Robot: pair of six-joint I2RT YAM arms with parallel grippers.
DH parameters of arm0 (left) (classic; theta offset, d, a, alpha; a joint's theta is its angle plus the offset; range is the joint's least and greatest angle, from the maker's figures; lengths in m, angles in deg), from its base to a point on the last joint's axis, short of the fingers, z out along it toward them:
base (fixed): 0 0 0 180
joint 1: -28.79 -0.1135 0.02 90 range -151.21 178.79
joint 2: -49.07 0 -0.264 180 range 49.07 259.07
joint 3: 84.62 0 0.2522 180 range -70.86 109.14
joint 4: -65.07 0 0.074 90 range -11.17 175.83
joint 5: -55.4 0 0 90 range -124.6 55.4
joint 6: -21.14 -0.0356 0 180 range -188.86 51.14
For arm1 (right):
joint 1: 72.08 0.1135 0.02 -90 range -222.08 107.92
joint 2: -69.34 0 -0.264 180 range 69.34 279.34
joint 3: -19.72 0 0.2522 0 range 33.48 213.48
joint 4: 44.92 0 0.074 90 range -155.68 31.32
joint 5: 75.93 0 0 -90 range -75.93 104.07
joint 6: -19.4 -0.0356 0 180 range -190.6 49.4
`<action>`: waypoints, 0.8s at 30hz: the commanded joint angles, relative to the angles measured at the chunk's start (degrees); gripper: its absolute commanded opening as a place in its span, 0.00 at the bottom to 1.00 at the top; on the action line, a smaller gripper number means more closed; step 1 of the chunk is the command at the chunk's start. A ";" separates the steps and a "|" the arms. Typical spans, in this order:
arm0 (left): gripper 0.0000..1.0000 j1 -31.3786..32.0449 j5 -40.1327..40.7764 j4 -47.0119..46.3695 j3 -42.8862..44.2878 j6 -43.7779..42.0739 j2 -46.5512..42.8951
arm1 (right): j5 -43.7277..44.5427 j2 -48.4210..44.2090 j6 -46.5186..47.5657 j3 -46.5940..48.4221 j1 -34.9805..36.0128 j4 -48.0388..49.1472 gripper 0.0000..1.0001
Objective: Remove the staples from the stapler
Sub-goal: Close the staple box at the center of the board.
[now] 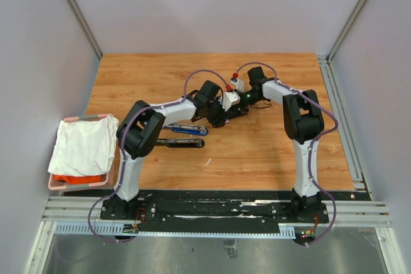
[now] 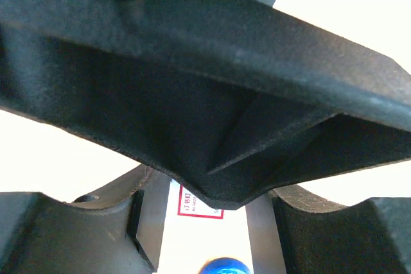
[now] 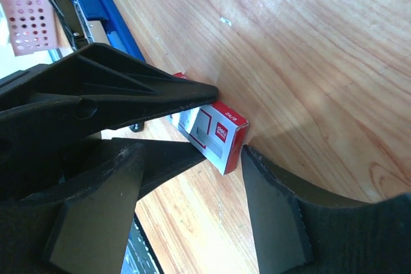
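Where the arms are bolted down, the table (image 1: 270, 152) has a black plate. At its left edge stands a pink basket (image 1: 82, 118) holding a white cloth (image 1: 83, 145) over something orange.

Farther in, left of centre, two staplers lie side by side, just apart: the black stapler (image 1: 184, 142) nearer, the blue stapler (image 1: 186, 129) just behind it. From the right wrist, a silvery strip shows along the blue one, between its blue and black parts. Whether that is the staples or bare rail I cannot tell, so I cannot place the staples.

Beyond the staplers both arms bend inward and meet over mid-table. The left gripper (image 2: 207, 206) is clamped on a small red-and-white box (image 3: 218, 134), one finger on each narrow side, with the box tilted. The right gripper (image 3: 191, 155) faces it with jaws apart. One finger sits just beside the box's free corner, the other well off it, so it grips nothing.

Farther still, a tiny pale speck (image 3: 225, 21) lies on the wood, too small to identify.
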 commanded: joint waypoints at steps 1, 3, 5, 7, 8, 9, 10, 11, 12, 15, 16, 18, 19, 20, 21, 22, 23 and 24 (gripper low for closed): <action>0.49 0.89 0.16 1.94 -0.11 0.50 3.25 | 9.88 -1.71 5.83 1.24 -1.60 -7.81 0.65; 0.49 0.89 0.11 2.41 0.20 0.27 3.36 | 11.41 -2.65 7.64 1.80 -3.51 -9.99 0.65; 0.49 0.87 -0.08 3.07 0.74 0.09 3.54 | 12.90 -4.08 9.64 1.69 -5.14 -12.04 0.66; 0.50 0.91 -0.36 3.61 1.29 0.07 3.69 | 15.60 -5.84 11.90 0.90 -6.46 -13.99 0.66; 0.50 0.97 -0.49 3.98 1.67 0.11 3.82 | 17.36 -6.65 13.09 0.46 -6.95 -14.76 0.67; 0.50 1.04 -0.53 4.19 2.07 0.12 3.91 | 18.79 -7.22 13.77 -0.13 -7.55 -15.37 0.67; 0.51 1.18 -0.54 4.37 2.42 0.19 4.00 | 20.48 -7.90 13.93 -0.86 -8.11 -15.71 0.67; 0.51 1.42 -0.55 4.51 2.66 0.13 4.02 | 21.53 -8.47 13.99 -1.50 -8.85 -15.89 0.67; 0.51 1.88 -0.36 4.52 2.89 0.09 4.07 | 21.97 -9.10 13.91 -2.26 -9.84 -15.82 0.67; 0.55 3.06 0.21 4.50 3.18 -0.22 3.95 | 22.64 -11.00 14.33 -4.20 -12.19 -14.91 0.67; 0.58 3.23 0.26 4.40 3.23 -0.02 3.75 | 23.36 -12.06 15.02 -5.01 -12.48 -14.25 0.67; 0.64 3.26 0.20 4.33 3.58 0.56 3.30 | 24.97 -14.14 17.05 -6.81 -12.47 -13.01 0.68; 0.68 3.26 0.41 4.57 3.74 0.50 2.87 | 25.47 -15.36 18.28 -7.93 -12.51 -12.45 0.68; 0.75 3.25 0.69 4.66 3.61 0.30 2.30 | 25.95 -16.90 19.59 -8.48 -12.48 -12.00 0.68; 0.82 3.26 1.17 4.70 3.42 0.15 1.60 | 26.37 -17.95 21.12 -9.00 -12.44 -11.71 0.69; 0.88 3.26 1.52 4.92 3.37 -0.13 0.66 | 26.54 -18.92 23.12 -9.56 -12.43 -11.32 0.70; 0.95 3.20 1.87 5.29 3.47 -0.35 -0.33 | 26.49 -19.85 24.98 -10.05 -12.40 -11.15 0.71; 0.99 3.11 2.10 5.69 3.56 -0.55 -1.51 | 26.10 -20.75 27.07 -10.52 -12.16 -10.97 0.72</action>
